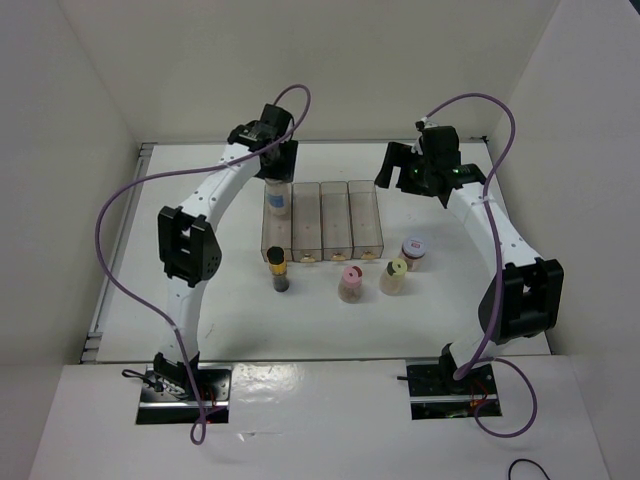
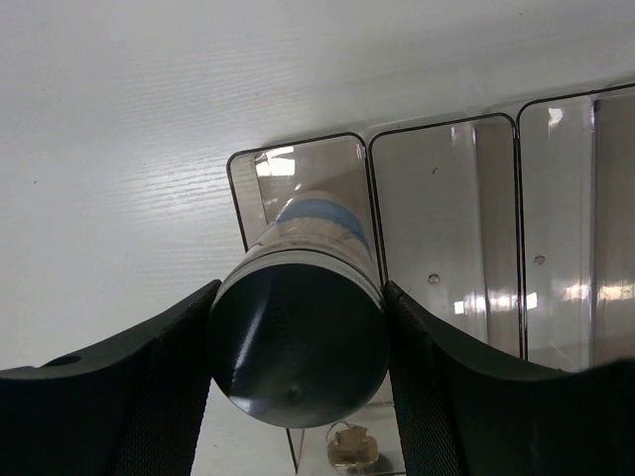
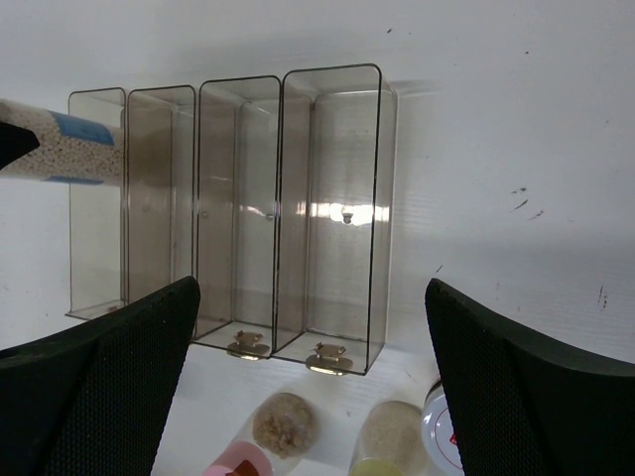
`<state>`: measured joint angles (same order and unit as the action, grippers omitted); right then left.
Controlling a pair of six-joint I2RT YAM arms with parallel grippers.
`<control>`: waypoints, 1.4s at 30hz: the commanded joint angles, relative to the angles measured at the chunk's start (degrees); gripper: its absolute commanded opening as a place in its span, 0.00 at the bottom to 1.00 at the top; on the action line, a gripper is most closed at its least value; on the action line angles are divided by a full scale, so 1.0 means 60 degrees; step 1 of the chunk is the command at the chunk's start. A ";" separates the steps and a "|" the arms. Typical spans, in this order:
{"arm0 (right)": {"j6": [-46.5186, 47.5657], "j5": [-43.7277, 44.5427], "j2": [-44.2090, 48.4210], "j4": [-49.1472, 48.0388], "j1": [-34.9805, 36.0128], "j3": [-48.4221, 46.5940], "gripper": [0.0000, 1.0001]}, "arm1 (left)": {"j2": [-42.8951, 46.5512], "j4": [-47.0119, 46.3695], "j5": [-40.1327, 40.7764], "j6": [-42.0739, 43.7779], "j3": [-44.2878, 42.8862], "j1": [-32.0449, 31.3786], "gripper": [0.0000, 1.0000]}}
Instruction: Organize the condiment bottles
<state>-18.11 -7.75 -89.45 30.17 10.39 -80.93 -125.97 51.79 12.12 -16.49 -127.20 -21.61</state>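
Left fingers [image 2: 149, 387] clamp silver-capped bottle [image 2: 298, 337] at leftmost compartment of rack [image 2: 446, 228] — right fingers [image 3: 99, 387] spread wide

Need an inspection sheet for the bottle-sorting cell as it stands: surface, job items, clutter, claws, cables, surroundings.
Surface: white table, no spills seen.
Job's things: blue-label bottle at the leftmost compartment of the clear rack, over or in it, cannot tell which. The other three compartments are empty. Dark gold-band bottle, pink-capped bottle, yellow-green-capped bottle and red-and-white-lidded bottle stand upright in front of the rack.
Clutter: nothing seen.
Claws: left claw shut on the blue-label bottle. Right claw open and empty, past the rack's right end.
Cables: purple cables loop off both arms. Black cable loop at the near right corner.
Surroundings: white panels on three sides.
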 commanded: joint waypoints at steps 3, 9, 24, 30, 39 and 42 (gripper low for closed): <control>0.0118 -0.0100 -0.0048 -0.0327 -0.0062 0.0026 0.98 | -0.0054 -0.0663 0.0031 0.0053 -0.0261 -0.0076 0.41; 0.0118 -0.0188 -0.0048 -0.0415 -0.0062 0.0026 0.98 | -0.0142 -0.0751 0.0236 -0.0034 -0.0041 -0.0076 0.42; 0.0410 -0.0964 0.0801 -0.0327 0.0273 -0.0165 0.98 | 0.0369 -0.0927 0.0529 -0.0210 0.0970 -0.0251 0.84; 0.0850 -0.1052 0.1226 -0.0063 0.1355 -0.0765 0.98 | 0.1145 -0.0737 0.0705 -0.0298 0.1072 -0.0427 1.00; 0.1570 -0.0043 0.3174 -0.1511 0.4448 0.0814 0.98 | 0.3137 0.0054 0.0895 -0.0562 0.0428 -0.0427 1.00; 0.1203 -0.0305 0.3263 -0.2170 0.4975 0.1241 0.98 | 0.3971 0.0055 0.0808 -0.0737 0.0675 -0.0210 1.00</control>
<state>-10.04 -11.11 -70.26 24.16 39.09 -75.57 -106.61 50.54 16.45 -18.94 -122.43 -24.05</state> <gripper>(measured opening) 0.983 0.999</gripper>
